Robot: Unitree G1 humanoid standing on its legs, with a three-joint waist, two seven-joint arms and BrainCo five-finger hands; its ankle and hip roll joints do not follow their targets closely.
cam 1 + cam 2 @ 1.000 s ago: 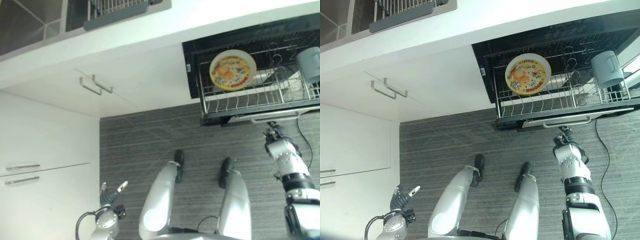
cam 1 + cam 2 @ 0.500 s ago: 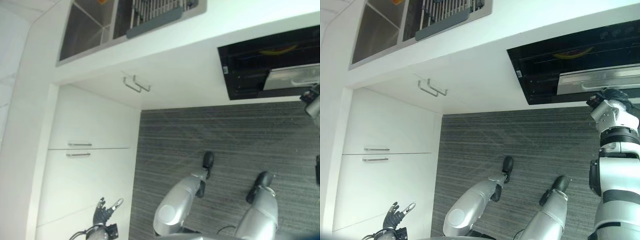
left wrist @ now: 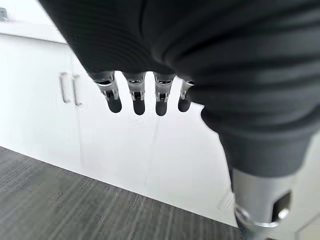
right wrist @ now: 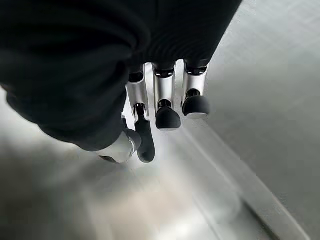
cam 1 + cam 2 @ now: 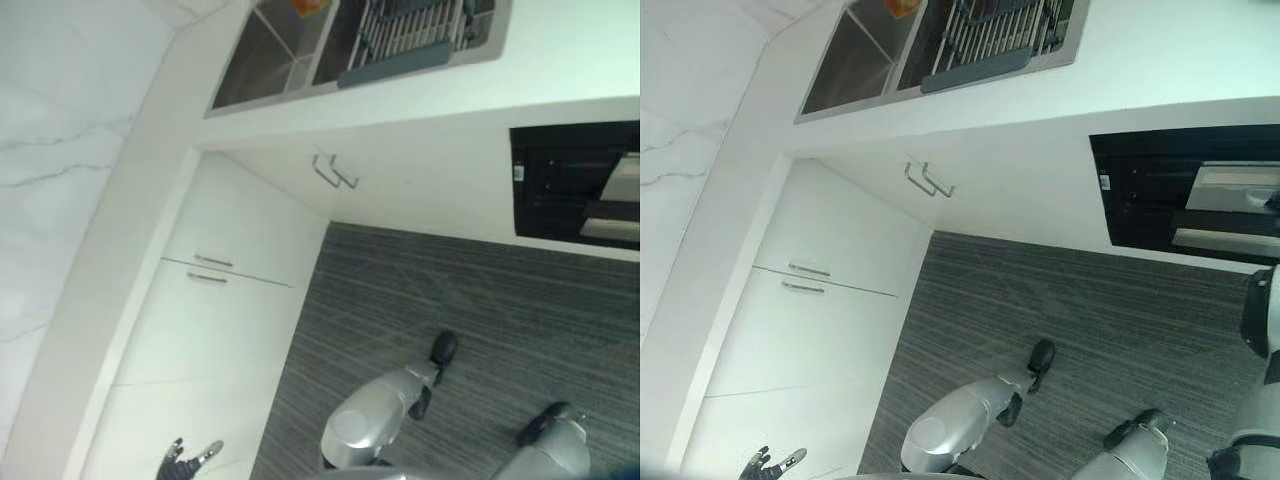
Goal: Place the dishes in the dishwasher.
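White counter (image 5: 1160, 80) runs across the top of the head views, with a steel sink (image 5: 855, 65) set into it. In the sink sits a grey dish rack (image 5: 1000, 40), and something orange (image 5: 310, 6) shows at the top edge of the sink. Below the counter are white cupboards (image 5: 830, 300) with thin metal handles (image 5: 928, 180). The floor (image 5: 1060, 300) is grey and stripy.

The dishwasher (image 5: 1185, 190) is the dark opening under the counter on the right. Its silver front panel (image 5: 1230, 205) shows inside the dark opening. You cannot see any dishes inside it.

The left hand (image 5: 185, 462) hangs low by the cupboards, with its fingers (image 3: 135, 97) loose and holding nothing. The right hand (image 4: 150, 115) is close to a shiny metal surface (image 4: 250, 100). Its fingers (image 4: 167, 117) are relaxed and grasp nothing.
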